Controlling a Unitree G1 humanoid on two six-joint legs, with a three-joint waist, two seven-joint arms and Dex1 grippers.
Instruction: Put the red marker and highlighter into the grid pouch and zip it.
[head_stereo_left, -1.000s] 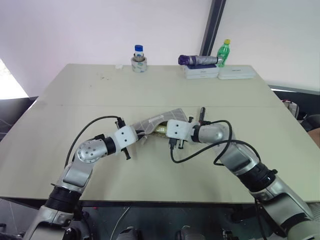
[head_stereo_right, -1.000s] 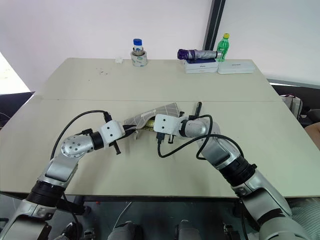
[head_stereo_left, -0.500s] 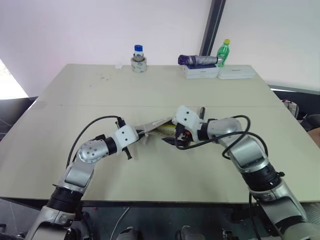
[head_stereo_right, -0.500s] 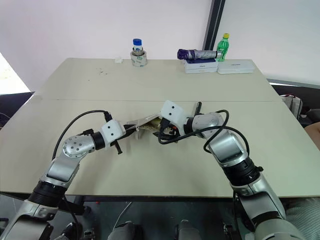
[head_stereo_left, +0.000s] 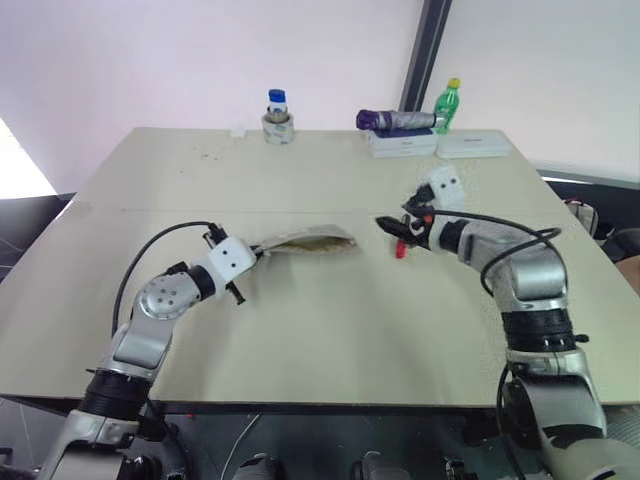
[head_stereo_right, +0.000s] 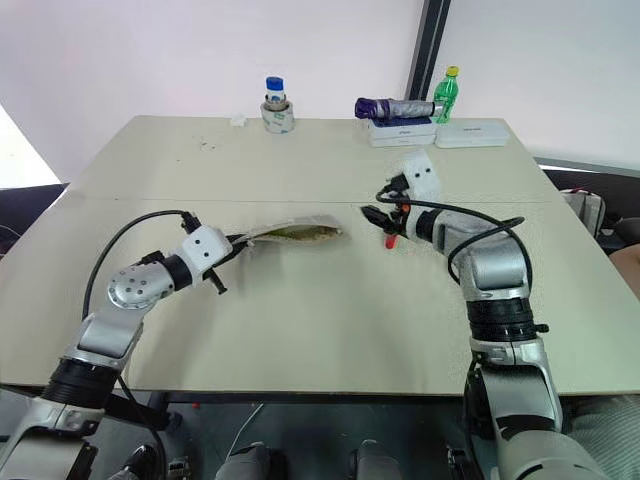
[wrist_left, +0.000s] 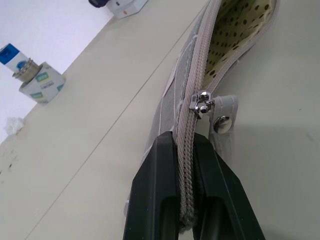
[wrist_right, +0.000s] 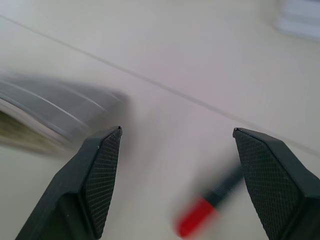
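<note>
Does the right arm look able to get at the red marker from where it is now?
Probably yes. The right gripper is open, fingers wide, and the red marker lies on bare table just ahead between them, with nothing on it or across the way. The pouch lies apart.

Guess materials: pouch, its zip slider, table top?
Pouch: woven fabric by its look, grey outside, cream dotted lining. Slider: shiny metal, bright glints. Table: matte beige, likely laminate; smooth with a seam across.

One grid pouch (head_stereo_left: 305, 242), one red marker (wrist_right: 207, 205), two bottles (head_stereo_left: 448, 105).
</note>
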